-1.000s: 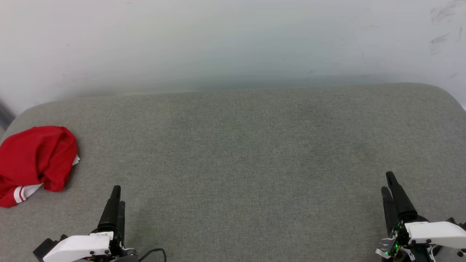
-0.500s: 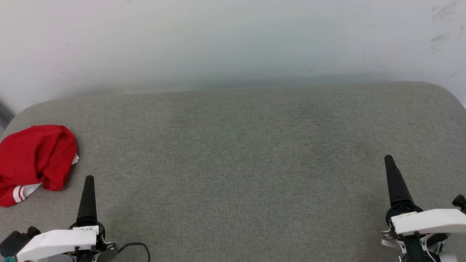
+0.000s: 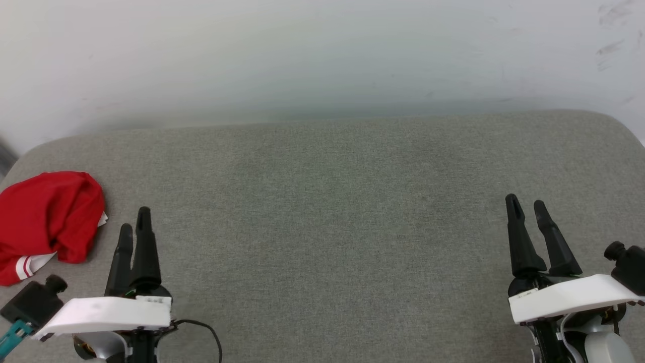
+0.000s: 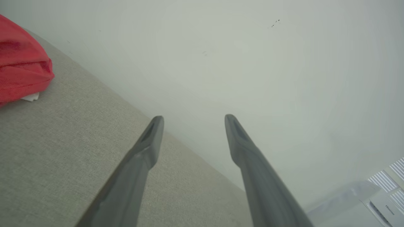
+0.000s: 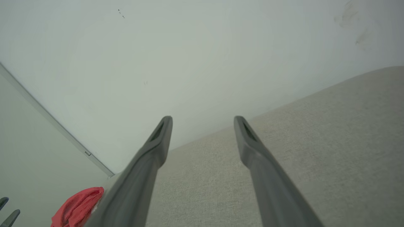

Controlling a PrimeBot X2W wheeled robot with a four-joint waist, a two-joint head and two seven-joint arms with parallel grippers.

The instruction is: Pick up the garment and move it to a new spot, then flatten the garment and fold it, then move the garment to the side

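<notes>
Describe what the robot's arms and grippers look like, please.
Both the left gripper and right gripper have two long, tapered black fingers on a round black base, with a flat white wrist cover. A thin black cable loops from the left wrist, beside a black knobbed block and a teal part. The right wrist shows a black knob and pale wiring.
</notes>
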